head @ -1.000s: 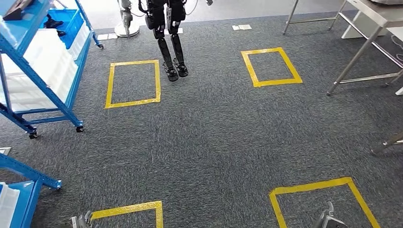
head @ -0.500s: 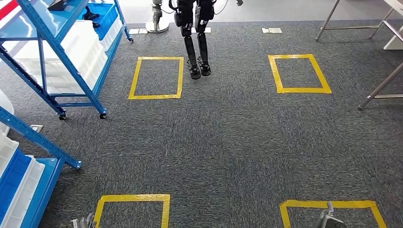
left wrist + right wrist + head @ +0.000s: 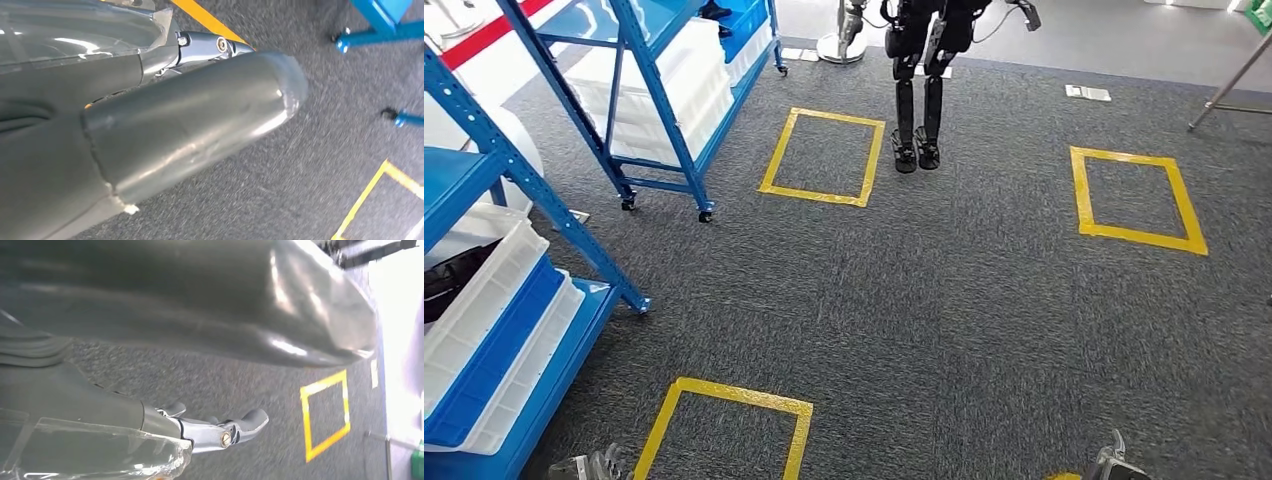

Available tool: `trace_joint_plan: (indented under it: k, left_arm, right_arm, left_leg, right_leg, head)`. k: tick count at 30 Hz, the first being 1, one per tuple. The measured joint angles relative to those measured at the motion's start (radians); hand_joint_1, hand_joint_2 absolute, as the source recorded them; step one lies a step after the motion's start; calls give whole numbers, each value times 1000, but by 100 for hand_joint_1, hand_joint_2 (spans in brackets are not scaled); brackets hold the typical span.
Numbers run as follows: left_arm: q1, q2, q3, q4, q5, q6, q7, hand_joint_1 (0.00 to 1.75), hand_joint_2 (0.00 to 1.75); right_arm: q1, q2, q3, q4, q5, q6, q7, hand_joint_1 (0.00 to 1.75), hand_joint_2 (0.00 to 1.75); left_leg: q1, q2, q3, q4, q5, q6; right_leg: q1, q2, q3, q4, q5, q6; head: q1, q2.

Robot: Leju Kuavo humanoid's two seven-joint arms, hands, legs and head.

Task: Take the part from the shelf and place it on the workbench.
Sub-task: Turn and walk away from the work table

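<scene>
Nearest, at the bottom edge of the head view: left hand low on the left, right hand low on the right, both hanging over grey carpet. Left wrist view: thick grey thumb and a metal finger link, nothing held that I can see; how far the fingers spread – can't tell. Right wrist view: right hand's fingers curl loosely, apart from the thumb, w/ nothing in them.

Between the hands, a yellow tape square on the carpet. Just left of it, the near blue shelf w/ white and blue bins stacked on its low level; one white bin has something dark inside, too hidden to say if it's the part.

Further on, a second blue shelf on wheels w/ white bins, a blue bin at its far end. Two more tape squares beyond: one beside that shelf, one well off to the right.

Farthest: another robot's black legs standing just right of the middle square. A metal bench leg at the top right corner.
</scene>
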Motion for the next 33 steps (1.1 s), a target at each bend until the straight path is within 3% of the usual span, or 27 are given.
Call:
trace_joint_plan:
  k: [1,3,5,6,8,10,12,13,14,16,18,19,21,23,25,27,28,29,31,33]
  left_arm:
    - [0,0,0,0,0,0,0,0,0]
    - [0,0,0,0,0,0,0,0,0]
    - [4,1,0,0,0,0,1,0,0]
    - [7,1,0,0,0,0,1,0,0]
    - [9,2,0,1,0,1,1,0,0]
    - [7,1,0,1,0,2,1,0,0]
    - [8,1,0,1,0,2,1,0,0]
    - [9,1,0,1,0,2,1,0,0]
    - [10,1,0,2,1,2,1,0,0]
    - [10,2,0,2,4,3,1,0,0]
    - [8,4,0,2,5,4,1,0,0]
    - [9,4,0,2,5,4,0,0,0]
    - [14,5,0,2,6,4,0,0,0]
    - [14,4,0,2,6,5,0,0,0]
    - [10,3,0,2,7,5,-1,0,0]
    - [10,2,0,2,6,5,-1,0,0]
    - [12,1,0,2,7,5,-1,0,0]
    - [13,0,0,2,8,6,-1,0,0]
    - [13,0,1,2,10,6,-1,0,0]
    - [11,1,1,2,12,6,-1,0,0]
  right_arm:
    - [-1,0,0,0,0,0,0,0,0]
    - [-1,-1,0,1,0,0,0,0,0]
    - [-3,0,0,2,0,0,0,0,0]
    - [-5,0,0,2,1,0,0,0,0]
    - [-6,0,1,2,2,0,0,0,0]
    - [-3,1,0,2,3,0,-1,0,0]
    - [-2,0,-1,3,3,0,0,0,0]
    - [-2,0,-1,3,3,0,0,0,0]
    - [-3,0,-1,3,3,0,0,0,0]
    - [-5,0,0,4,4,0,-1,0,0]
    - [-5,0,0,6,5,0,-2,0,0]
    - [-6,-1,0,7,6,1,-2,0,0]
    - [-9,-1,2,10,6,3,-3,0,0]
    - [-10,-2,4,12,7,7,-4,0,0]
    - [-6,-4,4,15,7,8,-5,0,0]
    - [-1,-6,4,20,7,8,-4,0,0]
    - [0,-8,4,22,7,9,-4,0,0]
    - [0,-10,3,25,7,11,-5,0,0]
    - [0,-15,3,33,6,15,-10,0,0]
    - [-1,-20,4,46,3,17,-19,0,0]
  left_leg:
    - [-1,-13,-1,4,-1,-5]
    - [-3,-35,-6,9,-2,-17]
    - [-3,-51,-12,6,3,-29]
    - [-1,-45,-16,9,1,-33]
    - [0,0,-40,57,-32,-41]
    - [1,52,-95,178,-98,-48]
    - [3,67,-143,281,-135,-51]
    - [3,71,-145,287,-128,-51]
    - [3,76,-127,255,-105,-50]
    - [-1,111,-55,124,-48,-42]
    - [-10,142,-8,33,-22,-32]
    - [-15,145,-4,20,-23,-29]
    - [-16,121,-3,11,-17,-18]
    - [-10,99,5,-4,-7,-5]
    - [-5,76,7,-11,0,4]
    - [-4,48,4,-10,2,6]
    - [-3,33,3,-10,3,5]
    - [-2,19,3,-8,4,3]
    - [3,-10,1,-2,4,-5]
    - [3,-36,-8,10,1,-19]
  right_leg:
    - [-3,18,28,-67,28,6]
    - [-4,39,56,-140,57,4]
    - [-2,26,60,-146,62,-9]
    - [-4,17,61,-147,65,-15]
    - [-7,-3,62,-150,70,-30]
    - [0,-26,62,-150,68,-41]
    - [5,-53,62,-150,66,-46]
    - [6,-65,62,-150,65,-48]
    - [7,-77,63,-150,63,-49]
    - [11,-100,68,-150,59,-50]
    - [18,-119,70,-149,54,-45]
    - [21,-128,71,-150,52,-41]
    - [23,-142,74,-149,48,-34]
    - [21,-105,64,-118,28,-28]
    - [15,-44,14,-9,-21,-29]
    - [10,-22,-49,114,-63,-27]
    - [7,-20,-61,136,-64,-21]
    - [3,-18,-55,118,-48,-11]
    - [-10,10,2,-9,10,14]
    - [-15,46,46,-114,47,17]
  head:
    - [0,0]
    - [-1,0]
    - [-2,0]
    - [-3,0]
    - [-8,0]
    - [-14,0]
    - [-15,0]
    - [-15,0]
    - [-15,0]
    - [-16,0]
    - [-14,0]
    - [-13,0]
    - [-11,0]
    - [-10,0]
    - [-6,0]
    - [-5,0]
    - [-5,0]
    - [-5,0]
    - [-4,0]
    - [-4,0]
